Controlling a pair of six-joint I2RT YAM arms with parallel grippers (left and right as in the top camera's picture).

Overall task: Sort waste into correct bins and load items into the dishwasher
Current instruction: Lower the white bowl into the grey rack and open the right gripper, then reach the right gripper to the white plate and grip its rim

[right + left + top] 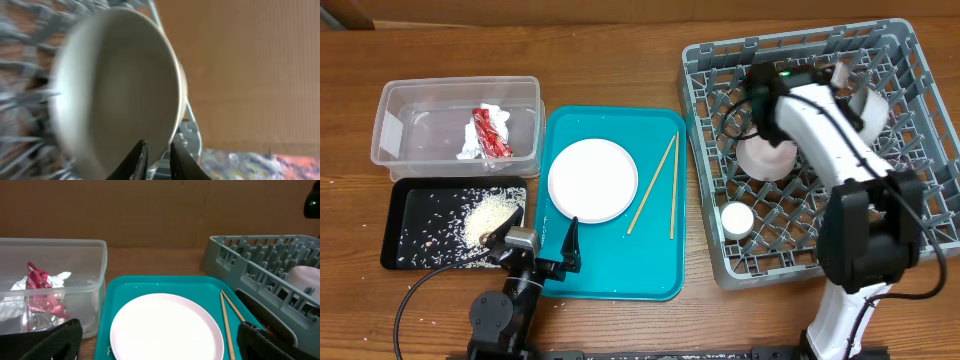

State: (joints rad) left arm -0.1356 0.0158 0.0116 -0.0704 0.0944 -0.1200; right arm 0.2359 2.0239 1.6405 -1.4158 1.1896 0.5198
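My right gripper [157, 152] is opening at the rim of a white bowl [115, 85], tilted over the far side of the grey dish rack [920, 200]; the bowl also shows in the overhead view [866, 106]. A second white bowl [767, 155] lies upside down in the rack, and a small white cup [737, 218] stands near its front. My left gripper [540, 240] is open and empty at the front edge of the teal tray [660, 270]. On that tray lie the white plate [592, 180] and two chopsticks [655, 185]. The red-and-silver wrapper [490, 130] is in the clear tub [410, 95].
The black tray [420, 205] in front of the tub holds rice grains [490, 213] piled at its right side. My right arm [830, 130] reaches across the rack from the front right. A cardboard wall stands behind the table.
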